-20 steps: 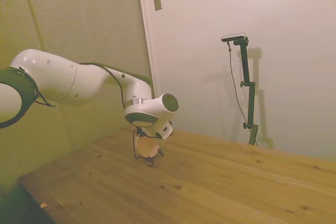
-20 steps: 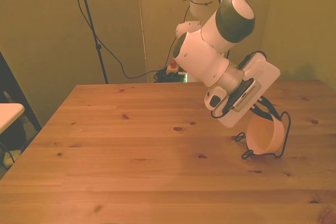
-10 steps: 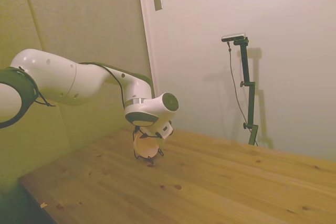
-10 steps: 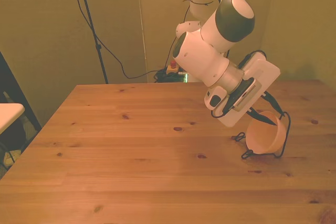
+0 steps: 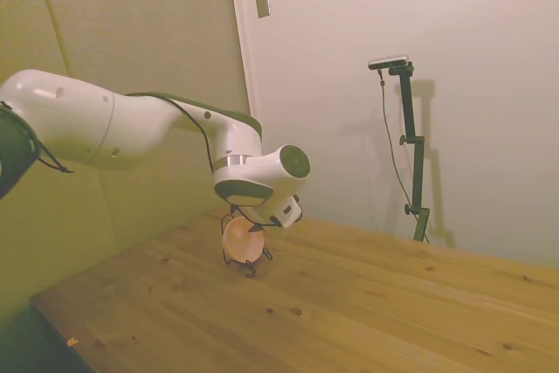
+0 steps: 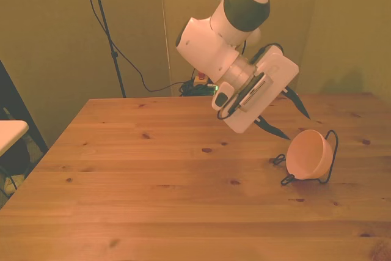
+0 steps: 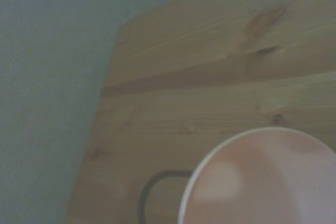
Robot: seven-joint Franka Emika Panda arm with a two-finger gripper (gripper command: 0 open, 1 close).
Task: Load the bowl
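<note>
I see the pink bowl (image 6: pixel 310 154) sitting in the thin black wire rack (image 6: pixel 330 162) on the wooden table (image 6: pixel 153 200). The bowl is tipped up on its side, so its open mouth faces the front view's left. The wire loop stands up just behind it, and two small wire feet touch the table at about 7 o'clock from the bowl. In the front view the bowl and rack are at about 4 o'clock from the middle of the table, close to the front view's right edge.

My gripper (image 6: pixel 288 114) hangs in the air at about 11 o'clock from the bowl. It is near the bowl but does not touch it. Its two dark fingers (image 6: pixel 299 103) are spread apart and point down toward the bowl, with nothing between them.

In the side view the bowl (image 5: pixel 242 239) shows as a round orange-pink disc in the rack (image 5: pixel 248 261), right under the white arm's wrist (image 5: pixel 262 183).

In the wrist view the bowl (image 7: pixel 262 182) is a big blurry pink curve with a pale rim. A bit of dark wire (image 7: pixel 152 187) pokes out beside it, and the table (image 7: pixel 199 82) is wooden behind it.
</note>
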